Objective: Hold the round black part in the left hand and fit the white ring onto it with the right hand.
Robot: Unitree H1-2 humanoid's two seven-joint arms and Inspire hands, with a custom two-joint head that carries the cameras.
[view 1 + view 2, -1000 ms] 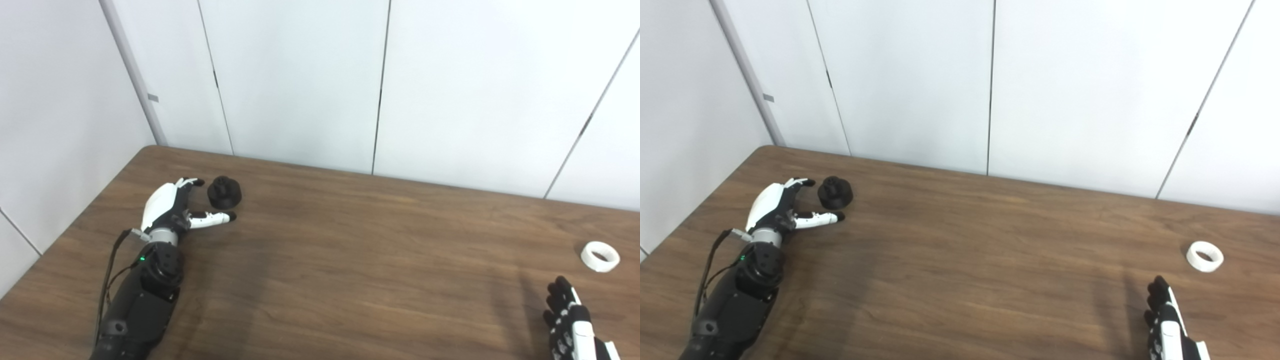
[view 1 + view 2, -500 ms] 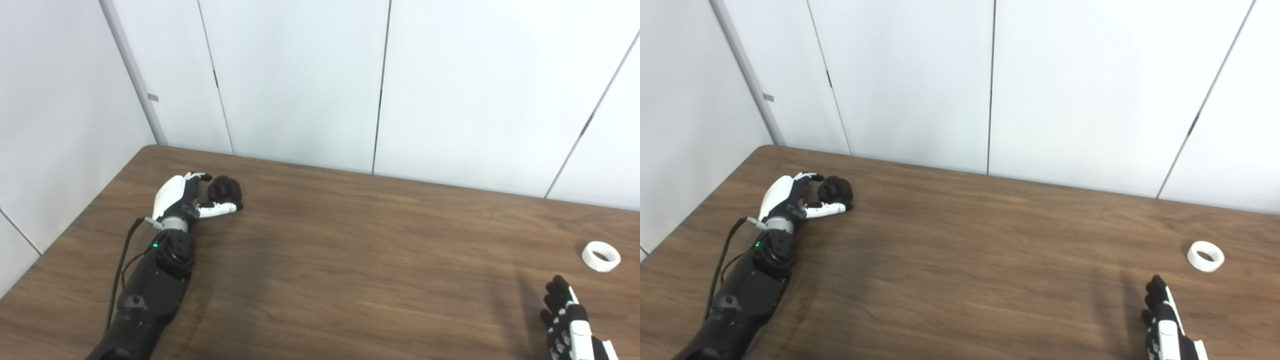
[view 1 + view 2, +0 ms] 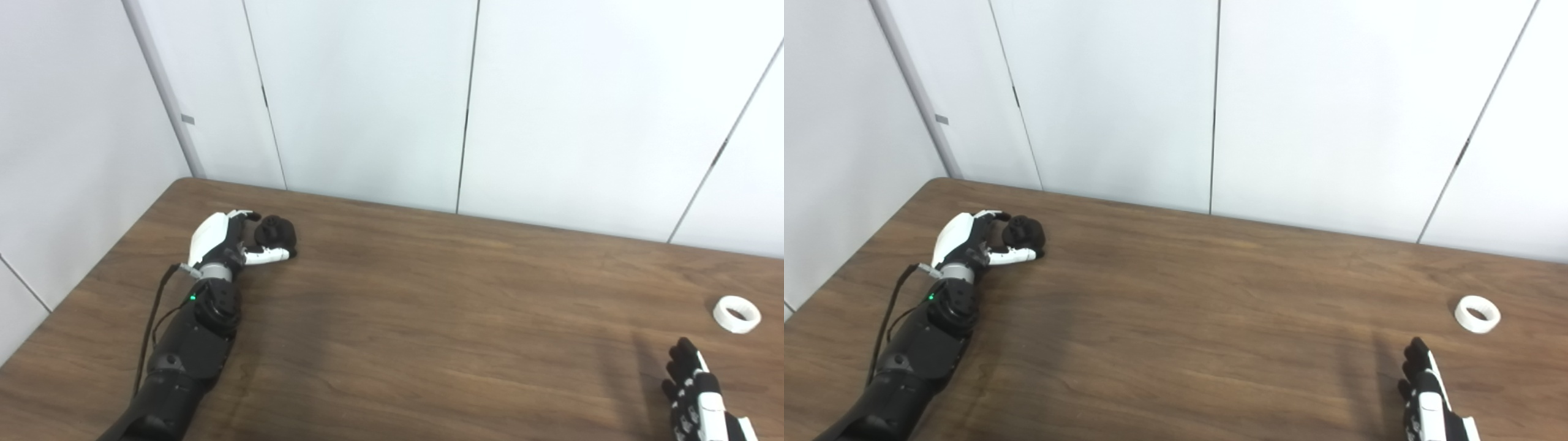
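Observation:
The round black part (image 3: 277, 231) sits on the brown table (image 3: 429, 306) at the far left. My left hand (image 3: 228, 241) wraps it: the fingers (image 3: 250, 215) touch its back left and the thumb (image 3: 267, 255) presses along its front. The part rests on the table surface. A white ring (image 3: 737, 314) lies flat at the far right. My right hand (image 3: 698, 398) is low at the bottom right, short of the ring, with its fingers straight and nothing in it. Its palm is cut off by the frame edge.
White wall panels (image 3: 367, 98) rise right behind the table's far edge. The table's left edge (image 3: 92, 269) runs close beside my left arm. A black cable (image 3: 153, 318) loops along the left forearm.
My left hand moved forward and closed around the black part between one second ago and now; since half a second ago it has barely shifted. The right hand stayed almost still.

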